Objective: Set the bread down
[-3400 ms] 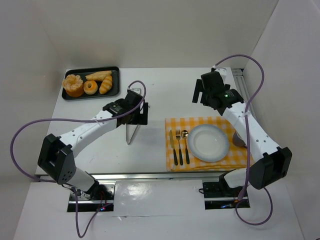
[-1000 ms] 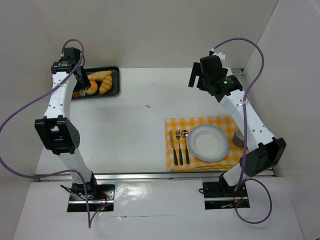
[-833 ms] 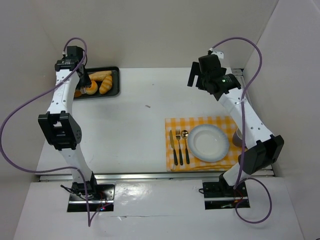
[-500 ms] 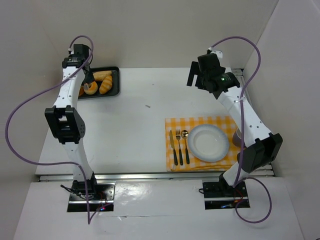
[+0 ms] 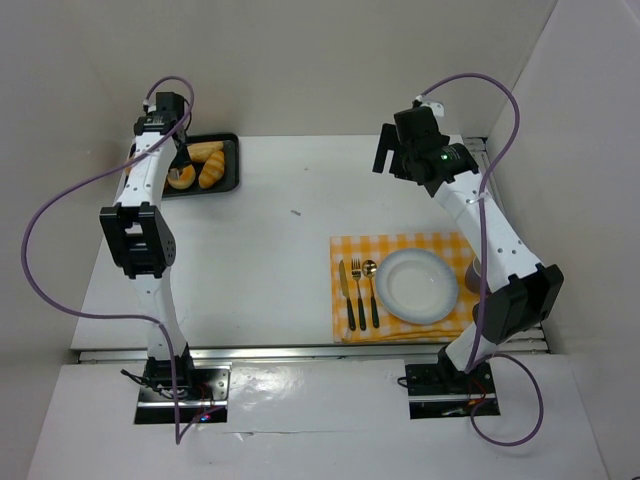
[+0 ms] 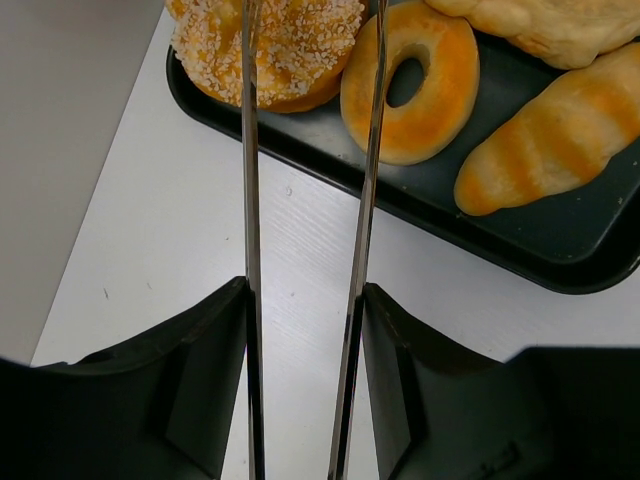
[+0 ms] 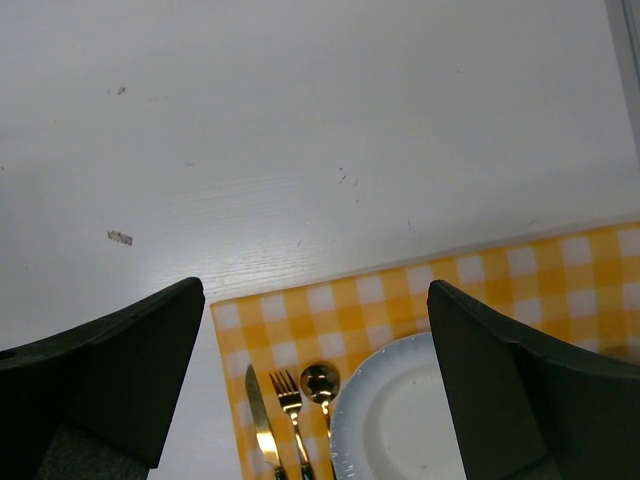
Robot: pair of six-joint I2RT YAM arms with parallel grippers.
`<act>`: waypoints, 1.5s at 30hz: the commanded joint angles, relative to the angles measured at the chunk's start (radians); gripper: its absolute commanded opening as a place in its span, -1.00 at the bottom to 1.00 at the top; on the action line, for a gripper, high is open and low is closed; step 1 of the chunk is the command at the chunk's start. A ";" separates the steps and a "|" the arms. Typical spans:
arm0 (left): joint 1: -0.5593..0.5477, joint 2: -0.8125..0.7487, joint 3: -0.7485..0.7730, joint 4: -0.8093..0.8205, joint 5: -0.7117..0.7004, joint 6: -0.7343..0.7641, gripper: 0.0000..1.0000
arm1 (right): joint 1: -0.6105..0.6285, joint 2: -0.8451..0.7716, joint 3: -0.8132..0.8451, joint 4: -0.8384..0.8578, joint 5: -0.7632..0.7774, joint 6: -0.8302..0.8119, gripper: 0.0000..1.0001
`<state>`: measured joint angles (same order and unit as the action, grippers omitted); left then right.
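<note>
White table (image 5: pixel 260 250): left gripper (image 6: pixel 305 300) clamps tongs (image 6: pixel 248 150) poised above the far-left tray (image 6: pixel 560 250); no bread (image 6: pixel 545 140) lifted yet, near-right plate (image 5: pixel 417 285) bare, right gripper (image 7: pixel 315 295) spread wide, empty.

Lab: white-walled test booth (image 5: pixel 300 60)

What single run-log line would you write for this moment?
left gripper: tongs held over sugared bun on tray | right gripper: open, empty | plate: empty
</note>
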<state>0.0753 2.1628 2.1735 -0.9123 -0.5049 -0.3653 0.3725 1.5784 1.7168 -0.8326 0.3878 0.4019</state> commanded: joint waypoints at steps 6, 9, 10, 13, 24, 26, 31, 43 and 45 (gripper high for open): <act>0.027 0.066 0.098 0.001 0.026 0.025 0.19 | -0.004 0.011 0.050 -0.023 -0.006 0.008 1.00; 0.027 0.088 0.112 0.001 0.026 0.034 0.19 | -0.004 0.011 0.050 -0.023 -0.006 0.008 1.00; 0.027 0.088 0.112 0.001 0.026 0.034 0.16 | -0.004 0.011 0.050 -0.023 -0.006 0.008 1.00; 0.027 0.098 0.121 0.001 0.035 0.034 -0.07 | -0.004 0.011 0.050 -0.023 -0.006 0.017 1.00; 0.027 -0.018 0.121 0.001 0.025 0.023 -1.00 | -0.004 0.011 0.050 -0.023 -0.026 0.017 1.00; 0.027 -0.070 0.131 0.001 -0.007 0.023 -1.00 | -0.004 0.002 0.040 -0.023 -0.035 0.017 1.00; 0.027 -0.167 0.131 0.021 -0.038 0.012 -1.00 | -0.004 -0.020 0.006 -0.013 -0.053 0.026 1.00; -0.116 -0.452 -0.096 0.050 0.015 0.012 -1.00 | -0.004 -0.099 -0.014 -0.014 -0.032 0.035 1.00; -0.198 -0.526 -0.179 0.050 0.048 0.003 -1.00 | -0.004 -0.109 0.029 -0.042 -0.006 0.035 1.00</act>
<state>-0.0296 1.7340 2.0529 -0.9031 -0.5030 -0.3473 0.3725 1.5303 1.6936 -0.8459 0.3416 0.4294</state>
